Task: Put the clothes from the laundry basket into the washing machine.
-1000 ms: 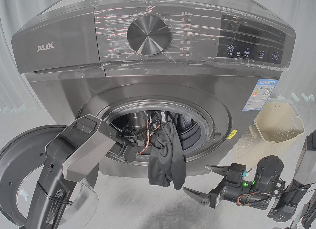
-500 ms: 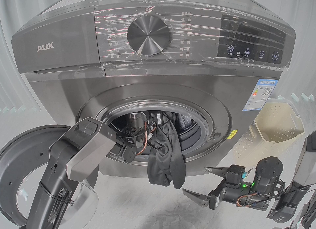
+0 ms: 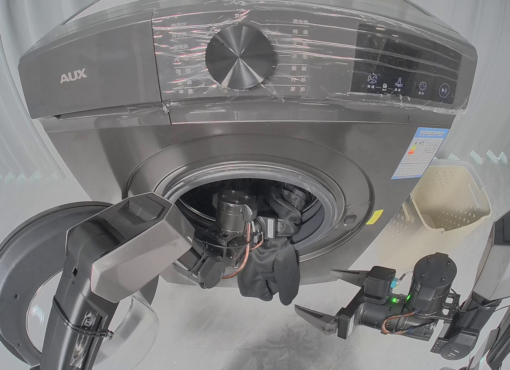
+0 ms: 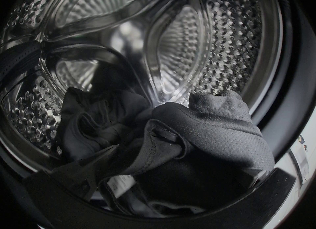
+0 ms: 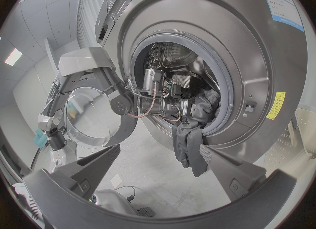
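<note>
Head view: the left gripper [image 3: 273, 223] sits in the mouth of the washing machine [image 3: 239, 137], against a dark garment [image 3: 271, 275] that lies across the lower lip of the opening, part inside and part hanging down the front. The door [image 3: 32, 259] stands open at left. Low on the right, the right gripper [image 3: 314, 288] hovers near the floor, fingers spread wide around nothing. The cream laundry basket [image 3: 451, 201] stands beside the machine, far right.

Left wrist view: the garment is bunched on the lip. One finger stands well out to the side and cloth covers the other. More dark cloth lies farther in on the drum [image 4: 184, 52] floor.

Right wrist view: the garment's tail hangs outside the opening, just beyond the parted fingertips.
</note>
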